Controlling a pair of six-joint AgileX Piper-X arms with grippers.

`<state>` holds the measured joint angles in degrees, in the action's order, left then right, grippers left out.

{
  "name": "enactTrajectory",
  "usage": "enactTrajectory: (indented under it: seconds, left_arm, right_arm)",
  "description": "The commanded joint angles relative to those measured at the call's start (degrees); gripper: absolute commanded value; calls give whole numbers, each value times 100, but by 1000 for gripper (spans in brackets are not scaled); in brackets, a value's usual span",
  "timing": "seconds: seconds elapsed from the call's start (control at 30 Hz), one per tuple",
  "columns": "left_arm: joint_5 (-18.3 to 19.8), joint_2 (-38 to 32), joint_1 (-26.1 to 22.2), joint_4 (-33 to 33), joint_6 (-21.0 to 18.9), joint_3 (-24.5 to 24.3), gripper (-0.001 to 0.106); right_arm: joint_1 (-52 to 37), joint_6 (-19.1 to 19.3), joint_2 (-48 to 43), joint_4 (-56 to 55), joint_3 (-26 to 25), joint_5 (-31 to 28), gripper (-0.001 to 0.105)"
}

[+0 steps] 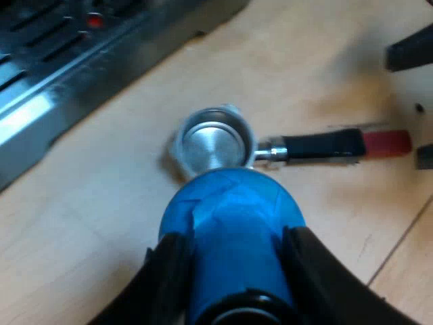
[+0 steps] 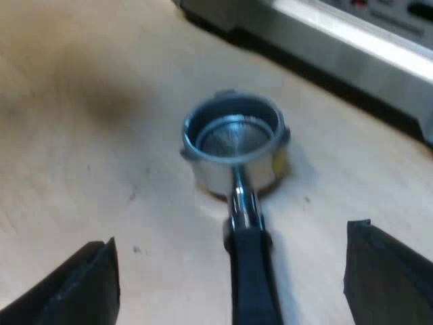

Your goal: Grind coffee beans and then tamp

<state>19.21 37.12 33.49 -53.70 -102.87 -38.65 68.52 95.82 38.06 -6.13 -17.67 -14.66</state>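
Observation:
The metal holder (image 1: 213,139) lies on the wooden table (image 1: 101,223), its basket open upward with a bare shiny bottom. Its dark handle (image 1: 318,145) ends in red (image 1: 387,143). My left gripper (image 1: 233,250) is shut on a blue tamper (image 1: 230,217), which hangs just short of the basket's rim. In the right wrist view the holder (image 2: 233,139) points its handle (image 2: 254,277) toward my right gripper (image 2: 232,247). That gripper is open wide, one finger on each side of the handle and touching nothing. Its fingers (image 1: 409,53) also show by the red end.
The espresso machine's metal base and drip tray (image 1: 61,74) run along the table just beyond the holder, and its front edge (image 2: 352,40) lies close behind the basket. Bare wood (image 2: 81,135) surrounds the holder on the other sides.

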Motion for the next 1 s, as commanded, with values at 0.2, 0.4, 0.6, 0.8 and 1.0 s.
enactTrajectory:
  seconds: [0.2,0.4,0.6,0.8,1.0]
  left_arm:
    - [62,874,623,279,-26,-52,0]
    - [62,1452,984,712,-26,-259,0]
    - [-36,2151,1168,782,-16,-716,0]
    - [-233,2891,1166,782,26,-917,0]
    - [-652,3242,1166,782,156,-917,0]
  right_arm:
    - [-24,-11,-5,440,435,-9,70]
    - [-24,-11,-5,420,437,-9,70]
    - [-24,-11,-5,420,437,-9,70]
    - [-24,-11,-5,420,437,-9,70]
    - [-24,-11,-5,420,437,-9,70]
